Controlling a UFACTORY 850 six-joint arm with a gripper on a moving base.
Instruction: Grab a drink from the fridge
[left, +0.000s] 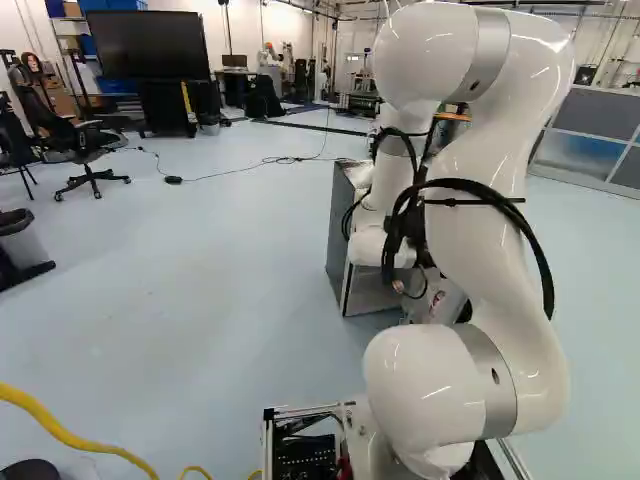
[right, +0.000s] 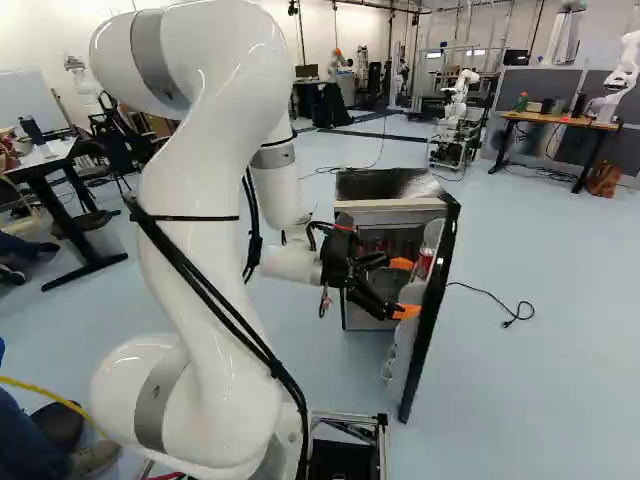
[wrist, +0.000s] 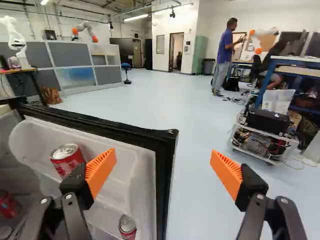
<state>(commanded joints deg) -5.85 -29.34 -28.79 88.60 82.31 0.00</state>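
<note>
In the right base view my gripper (right: 404, 288) reaches to the inner side of the fridge's swung-out door (right: 428, 310). The fridge body (right: 390, 212) stands behind it, its inside showing. Seen from the wrist, the gripper (wrist: 163, 167) is open with nothing between its fingers; the door's edge (wrist: 165, 185) lies ahead between them. A red can (wrist: 67, 159) sits in the door's upper shelf, partly behind one finger. Another can (wrist: 127, 226) stands lower in the door. A red can (wrist: 8, 204) also shows inside the fridge.
A black cable (right: 505, 312) lies on the floor beside the door. Tables (right: 560, 120) stand farther off, with another robot (right: 622, 75) on one. In the wrist view a wheeled base (wrist: 262, 135) stands beyond the gripper. A yellow cable (left: 70, 432) lies near my base.
</note>
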